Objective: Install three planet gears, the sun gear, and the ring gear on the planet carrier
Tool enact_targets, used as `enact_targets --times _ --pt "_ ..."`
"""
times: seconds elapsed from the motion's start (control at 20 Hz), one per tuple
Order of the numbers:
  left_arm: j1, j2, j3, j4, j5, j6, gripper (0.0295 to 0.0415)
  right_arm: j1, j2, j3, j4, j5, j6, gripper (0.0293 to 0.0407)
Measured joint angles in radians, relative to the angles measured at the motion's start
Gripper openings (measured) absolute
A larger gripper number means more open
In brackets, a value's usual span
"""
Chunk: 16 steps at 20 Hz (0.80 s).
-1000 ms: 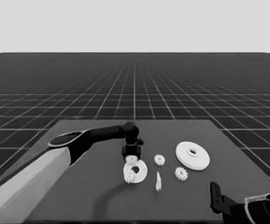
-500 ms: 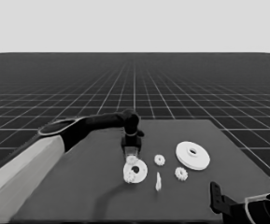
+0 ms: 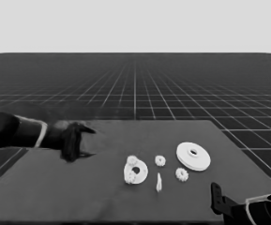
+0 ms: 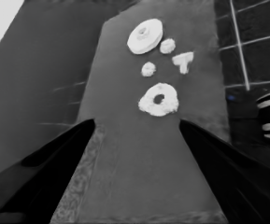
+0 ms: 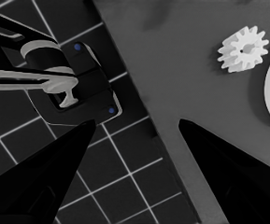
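Head view: two gears (image 3: 134,169) on smaller round part (image 3: 141,174); two gears, larger round part (image 3: 193,156) loose right; left gripper (image 3: 74,140) spread, empty; right gripper (image 5: 134,140) spread, parked near-right

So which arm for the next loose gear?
Probably right: the right arm sits at the front corner, nearest a loose gear; the left arm is over the table's left end, farther off.

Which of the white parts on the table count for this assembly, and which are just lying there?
For the job:
smaller round part, with two gears on it
two loose gears
larger round part

Just lying there:
thin white piece
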Motion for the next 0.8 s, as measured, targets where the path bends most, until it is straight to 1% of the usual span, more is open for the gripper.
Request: enact_targets --times 0.1,0.3,0.35,0.4,0.45,0.5,0.55,0.65,0.8 --pt "-0.031 -0.148 0.138 0.013 -0.067 0.143 0.0386 0.0 0.0 0.0 0.0 0.0 0.0 0.0385" --pt "-0.046 -0.213 0.201 0.019 -0.098 0.21 0.0385 0.0 0.0 0.0 0.0 0.0 0.0 0.0385" --pt "-0.047 -0.217 0.204 0.02 -0.099 0.213 0.0385 0.305 0.329 -0.22 0.289 -0.349 0.483 0.0398" --pt "-0.047 -0.219 0.206 0.02 -0.1 0.216 0.0385 0.386 0.63 -0.543 0.414 -0.372 0.731 0.0393" --pt "-0.047 -0.22 0.208 0.02 -0.101 0.217 0.0385 0.388 0.767 -0.794 0.465 -0.348 0.785 0.0389" --pt "-0.048 -0.221 0.208 0.02 -0.101 0.218 0.0385 0.386 0.847 -0.968 0.497 -0.333 0.794 0.0387" --pt "-0.048 -0.221 0.209 0.02 -0.101 0.218 0.0385 0.384 0.899 -1.084 0.517 -0.324 0.791 0.0385" --pt "-0.048 -0.222 0.209 0.02 -0.102 0.219 0.0385 0.381 0.953 -1.207 0.538 -0.318 0.778 0.0385" --pt "-0.048 -0.222 0.209 0.02 -0.102 0.219 0.0385 0.379 0.979 -1.266 0.547 -0.315 0.769 0.0385"
